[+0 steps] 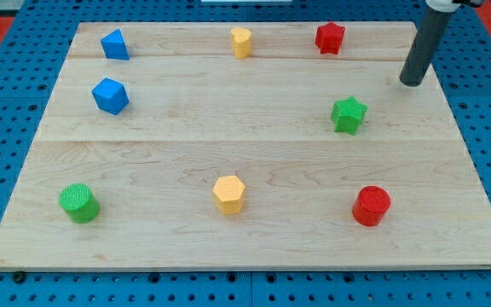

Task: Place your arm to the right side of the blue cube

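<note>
The blue cube sits on the wooden board at the view's left, in the upper half. A second blue block, wedge-like, lies above it near the top left corner. My tip is at the view's upper right, far to the right of the blue cube. It touches no block. The nearest blocks to the tip are the green star, below and left of it, and the red star, above and left of it.
A yellow block stands at the top middle. A green cylinder is at the bottom left, a yellow hexagonal block at the bottom middle, a red cylinder at the bottom right. A blue pegboard surrounds the board.
</note>
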